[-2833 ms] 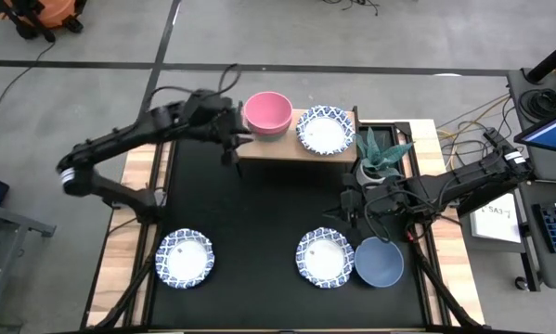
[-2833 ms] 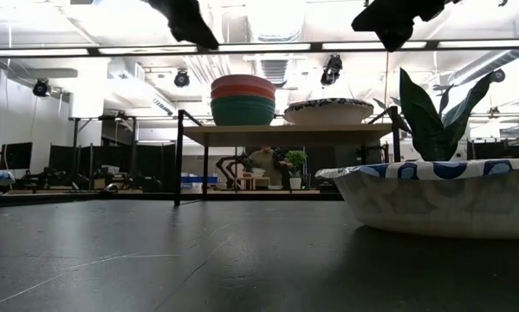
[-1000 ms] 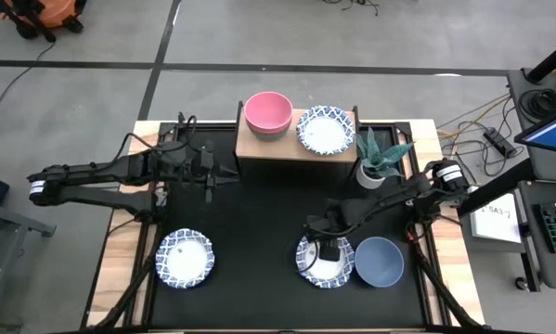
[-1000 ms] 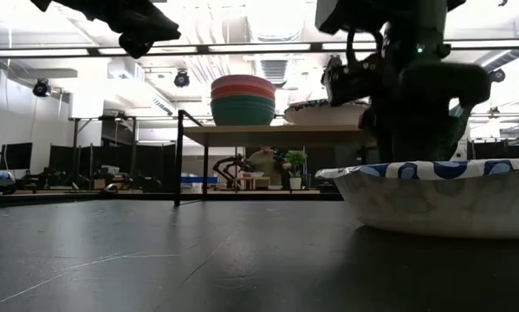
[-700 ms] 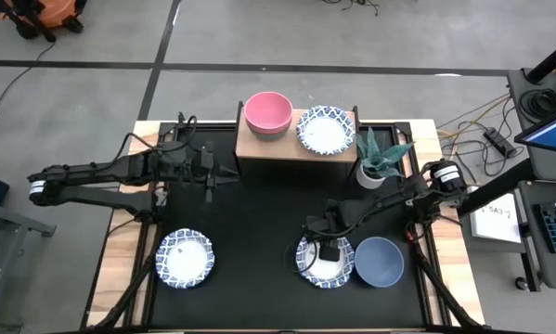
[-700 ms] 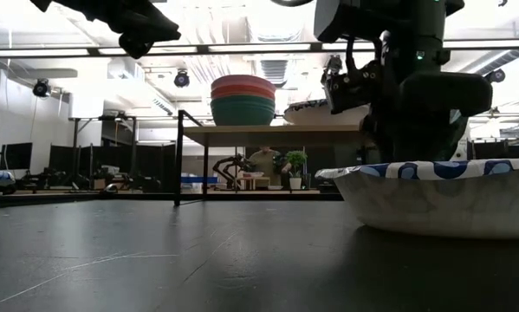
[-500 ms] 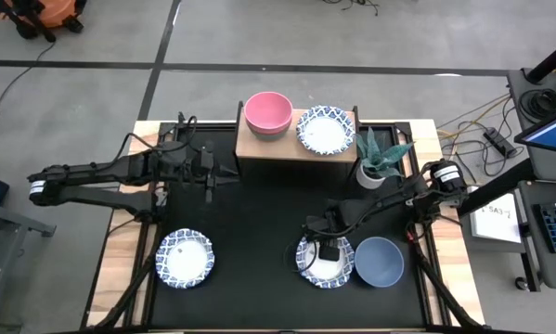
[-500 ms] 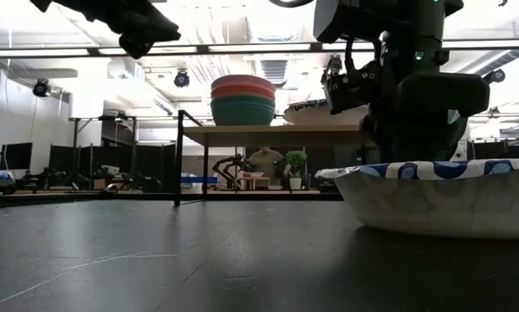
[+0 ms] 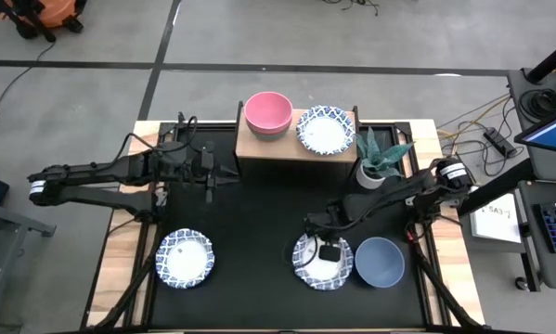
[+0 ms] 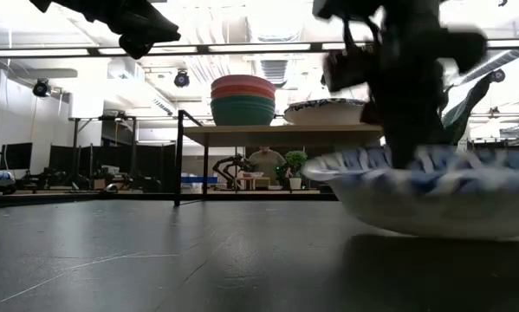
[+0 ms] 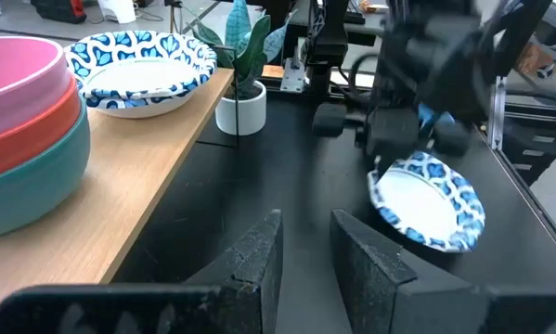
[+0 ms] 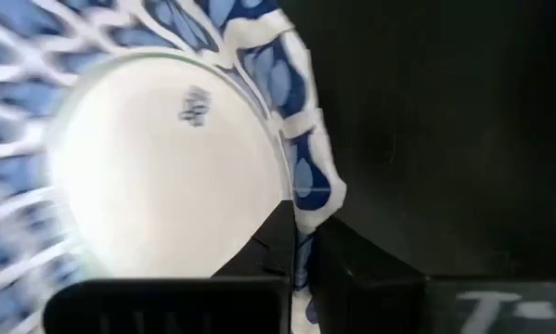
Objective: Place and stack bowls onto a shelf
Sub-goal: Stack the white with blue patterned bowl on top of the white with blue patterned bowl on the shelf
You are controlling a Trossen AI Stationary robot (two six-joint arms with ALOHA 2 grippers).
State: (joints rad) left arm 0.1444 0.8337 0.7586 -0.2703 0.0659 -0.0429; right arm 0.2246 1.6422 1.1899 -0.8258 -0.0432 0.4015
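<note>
Low over the table, right end effector (image 9: 325, 251) (wrist angled down) pinching patterned bowl (image 9: 321, 261) rim.

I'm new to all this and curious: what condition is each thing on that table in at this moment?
Right gripper: shut on the patterned bowl's rim.
Patterned bowl: pinched, tilted off the table.
Left gripper: open, empty, beside the shelf.
Shelf: holds a pink-topped stack and one patterned bowl.
Slate-blue bowl: upright on table.
Left patterned bowl: upright on table.
</note>
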